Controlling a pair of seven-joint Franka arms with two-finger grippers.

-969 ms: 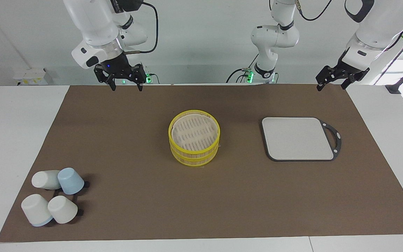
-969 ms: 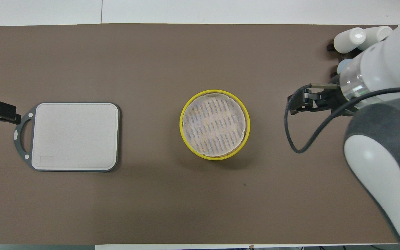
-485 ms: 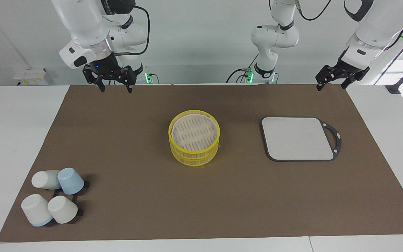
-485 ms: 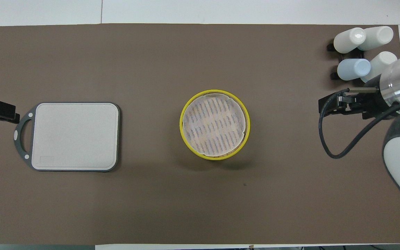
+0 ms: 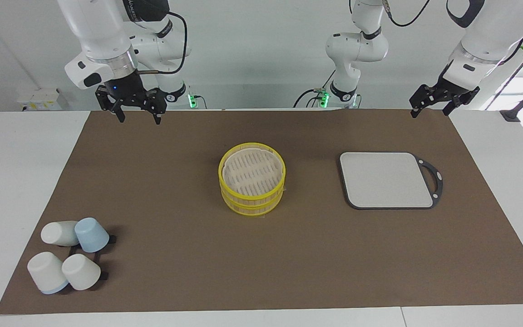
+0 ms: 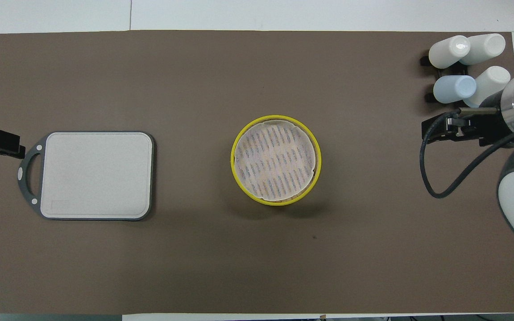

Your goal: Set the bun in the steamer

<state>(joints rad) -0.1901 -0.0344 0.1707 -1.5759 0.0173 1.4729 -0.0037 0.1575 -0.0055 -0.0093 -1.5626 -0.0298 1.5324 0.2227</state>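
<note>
Because no bun shows anywhere on the desk (image 5: 30, 150) in either view, the main risk is that an arm commits to a grasp with nothing to take, or goes for one of the pale cups (image 5: 81, 271) instead. Nearest the robots, the right claw (image 5: 139, 119) hangs with its fingers spread wide over the brown mat's (image 5: 175, 272) edge, wrist slanting down. The left claw (image 5: 429, 111) waits at the same edge, at the left arm's end, tilted and also spread, holding nothing. Farther out, the steamer (image 5: 252, 200) stands mid-mat, its slatted floor bare, with the grey board (image 5: 386, 179) beside it, also bare. Farthest out, the cups lie tipped in a cluster, and a careless sweep would likely roll them.
</note>
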